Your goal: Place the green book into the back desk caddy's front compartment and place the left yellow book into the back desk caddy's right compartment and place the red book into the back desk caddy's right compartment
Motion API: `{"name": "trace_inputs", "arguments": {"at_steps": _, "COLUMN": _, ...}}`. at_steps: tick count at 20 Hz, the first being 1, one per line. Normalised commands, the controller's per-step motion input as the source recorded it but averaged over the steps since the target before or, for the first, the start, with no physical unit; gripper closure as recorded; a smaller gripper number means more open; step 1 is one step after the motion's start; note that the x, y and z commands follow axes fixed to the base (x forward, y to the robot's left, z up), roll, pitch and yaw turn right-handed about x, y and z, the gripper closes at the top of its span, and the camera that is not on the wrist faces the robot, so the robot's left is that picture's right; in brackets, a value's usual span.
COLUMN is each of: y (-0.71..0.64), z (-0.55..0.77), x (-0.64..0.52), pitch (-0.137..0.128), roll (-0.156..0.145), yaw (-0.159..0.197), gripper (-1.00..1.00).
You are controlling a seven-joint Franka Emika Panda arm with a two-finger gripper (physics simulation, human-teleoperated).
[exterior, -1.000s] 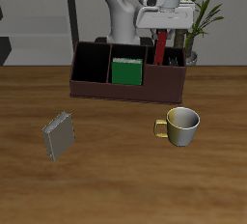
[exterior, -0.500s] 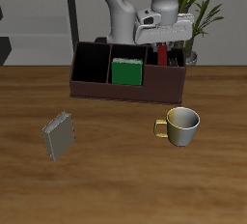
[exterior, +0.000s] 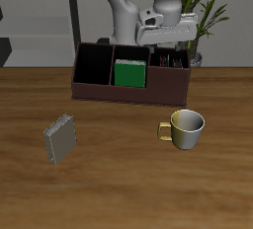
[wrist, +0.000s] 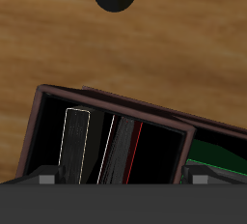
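The bench [exterior: 119, 174] is brown wood with a visible grain and a soft sheen. The back desk caddy [exterior: 128, 93] looks matt, dark maroon-brown, perhaps plastic. The green book [exterior: 128, 73] has a smooth cover. The mug [exterior: 184, 128] looks glossy, like glazed ceramic.

My arm [exterior: 133, 6] is glossy white, built of thick rounded segments with a darker grey joint near the wrist. The claw [exterior: 166, 45] hangs from a pale boxy hand with dark fingers below it. From the wrist camera I see a flat grey housing edge with two small lighter square tabs [wrist: 43, 181].
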Motion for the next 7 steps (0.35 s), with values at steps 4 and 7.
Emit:
{"name": "trace_inputs", "arguments": {"at_steps": 4, "y": -0.08, "z": 0.34, "x": -0.04, "pitch": -0.074, "roll": -0.015, "yaw": -0.009, "gripper": -1.0}}
{"name": "trace_inputs", "arguments": {"at_steps": 7, "y": -0.09, "z": 0.17, "x": -0.01, "pitch": -0.031, "roll": -0.006, "yaw": 0.003, "gripper": -1.0}}
